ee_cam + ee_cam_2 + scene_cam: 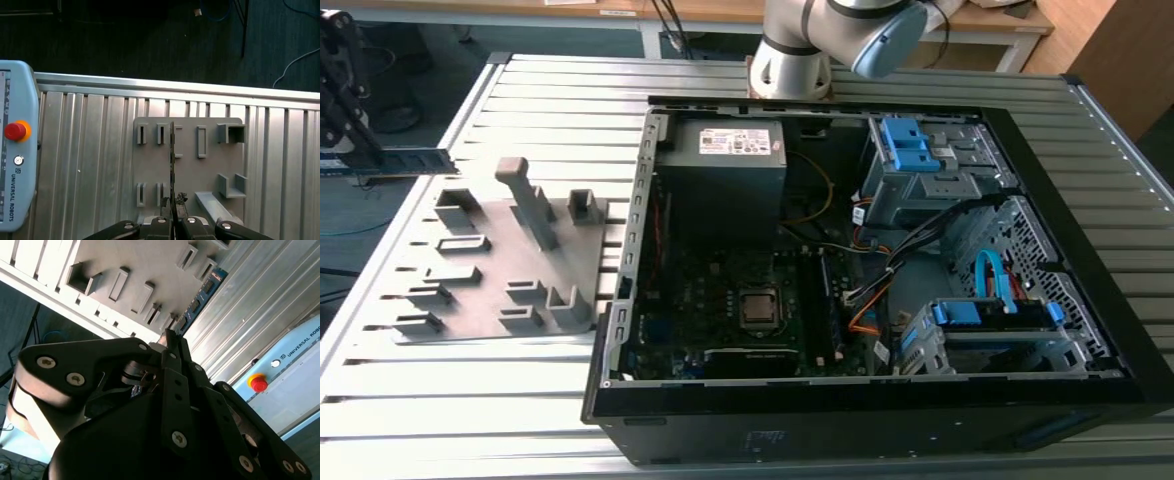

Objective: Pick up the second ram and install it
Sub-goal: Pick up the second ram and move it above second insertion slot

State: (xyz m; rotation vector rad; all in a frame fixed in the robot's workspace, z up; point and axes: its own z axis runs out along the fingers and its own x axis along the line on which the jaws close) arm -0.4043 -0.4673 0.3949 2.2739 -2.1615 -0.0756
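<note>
The second ram (394, 160) is a thin blue-green stick lying level at the exterior view's far left, in the upper part of the frame. It is clamped near its middle in the gripper (173, 220), whose fingers (162, 222) are closed tight on it from both sides. In the first wrist view the stick shows edge-on as a thin dark line running out from the fingertips across a grey holder plate (210, 165) with raised slots and brackets. In the second wrist view its blue-green board reaches out past the black gripper body toward the same plate.

The plate lies on a table (480, 400) of metal slats, in the left half of the exterior view. Just beside it, on the exterior view's right, an open computer case (854, 430) lies on its side with its board, cables and blue drive brackets showing. The stick is well apart from the case. The pale arm (814, 40) rises at top centre. A control tablet (15, 175) with a red button (15, 131) rests on the slats.
</note>
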